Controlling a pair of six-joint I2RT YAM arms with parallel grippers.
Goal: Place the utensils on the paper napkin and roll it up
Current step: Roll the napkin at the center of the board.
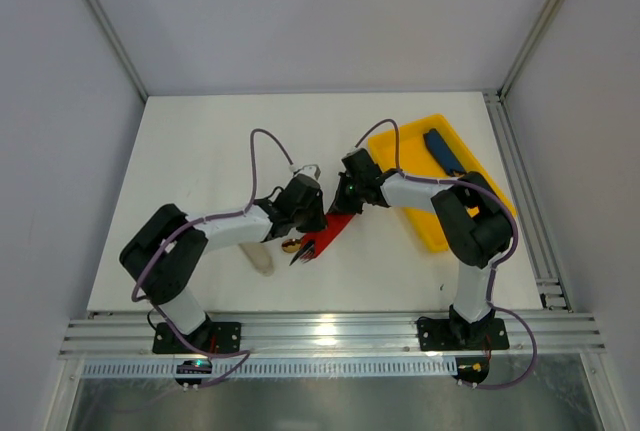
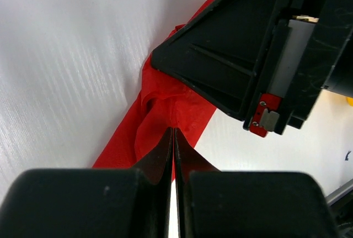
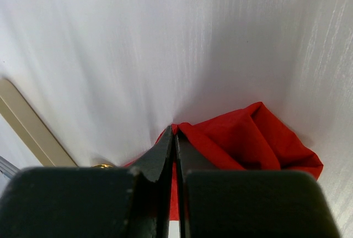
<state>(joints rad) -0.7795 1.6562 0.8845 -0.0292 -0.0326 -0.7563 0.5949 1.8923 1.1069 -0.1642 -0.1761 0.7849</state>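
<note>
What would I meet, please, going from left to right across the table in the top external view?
pale beige sleeve → red paper napkin → yellow tray

Closed jaws, tips at the crumpled red paper napkin (image 3: 248, 138), beige sleeve (image 3: 33, 123) left

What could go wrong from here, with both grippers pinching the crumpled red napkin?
The left gripper and right gripper, both shut, pinch the thin napkin close together; pulling apart could tear it. The roll looks loose, and the utensils poke out its near end, so lifting may let them slide out.
</note>
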